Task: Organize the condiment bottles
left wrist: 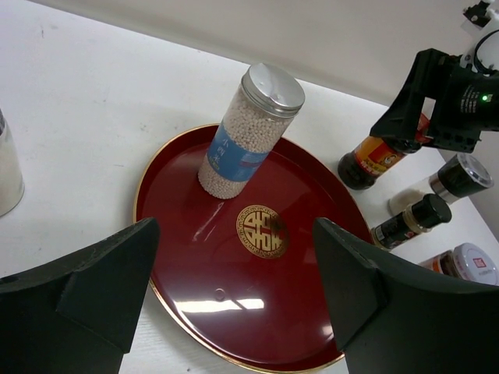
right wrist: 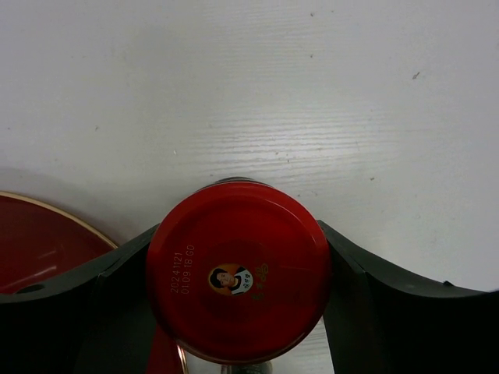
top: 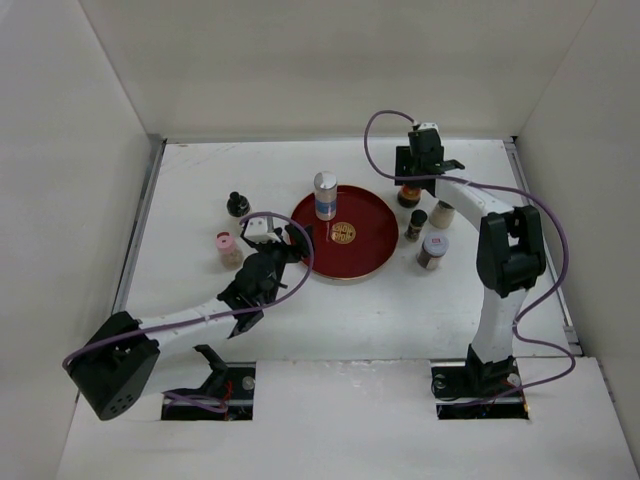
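Note:
The tall white bottle with a blue band (top: pixel 325 195) stands on the round red tray (top: pixel 372 225), at its far edge; it also shows in the left wrist view (left wrist: pixel 248 132). My left gripper (top: pixel 293 243) is open and empty over the tray's near-left rim (left wrist: pixel 234 257). My right gripper (top: pixel 411 183) is shut on the red-lidded dark jar (right wrist: pixel 238 269), just right of the tray. A pink-lidded jar (top: pixel 228 248) and a small black-capped one (top: pixel 238 204) stand left of the tray. A black-capped bottle (top: pixel 417 223), a white shaker (top: pixel 442 213) and a silver-lidded jar (top: pixel 433 250) stand to its right.
White walls close in the table on the left, back and right. The right arm's elbow (top: pixel 508 250) rises beside the right-hand group of bottles. A purple cable (top: pixel 375 130) loops above the right gripper.

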`<state>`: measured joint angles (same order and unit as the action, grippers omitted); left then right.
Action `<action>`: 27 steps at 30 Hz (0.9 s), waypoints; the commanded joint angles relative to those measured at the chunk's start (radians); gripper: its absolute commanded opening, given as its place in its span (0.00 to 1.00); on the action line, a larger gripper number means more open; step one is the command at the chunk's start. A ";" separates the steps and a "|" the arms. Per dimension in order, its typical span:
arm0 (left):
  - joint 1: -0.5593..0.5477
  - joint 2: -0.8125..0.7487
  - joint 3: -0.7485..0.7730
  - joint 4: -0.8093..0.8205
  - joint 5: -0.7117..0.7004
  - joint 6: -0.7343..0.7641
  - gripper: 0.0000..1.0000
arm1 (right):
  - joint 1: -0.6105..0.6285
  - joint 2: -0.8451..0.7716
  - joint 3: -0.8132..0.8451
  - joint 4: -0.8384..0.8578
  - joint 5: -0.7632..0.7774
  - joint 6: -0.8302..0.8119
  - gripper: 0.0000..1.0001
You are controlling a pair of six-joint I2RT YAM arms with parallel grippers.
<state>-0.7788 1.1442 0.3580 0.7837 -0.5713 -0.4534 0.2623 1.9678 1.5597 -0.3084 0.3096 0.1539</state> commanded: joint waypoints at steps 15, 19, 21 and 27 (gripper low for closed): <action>0.028 -0.032 -0.031 0.081 0.007 -0.011 0.84 | 0.238 -0.210 -0.049 0.304 0.019 0.006 0.52; 0.037 -0.050 -0.039 0.081 0.005 -0.013 0.84 | 0.271 -0.146 -0.021 0.301 0.017 0.009 0.53; 0.040 -0.054 -0.042 0.081 0.005 -0.013 0.84 | 0.275 -0.116 -0.013 0.305 0.016 0.010 0.53; 0.043 -0.051 -0.044 0.081 0.011 -0.016 0.84 | 0.280 -0.081 -0.027 0.308 0.026 0.012 0.55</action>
<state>-0.7403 1.1099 0.3244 0.8188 -0.5674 -0.4568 0.5472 1.9266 1.5047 -0.1497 0.3077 0.1577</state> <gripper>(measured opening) 0.840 0.758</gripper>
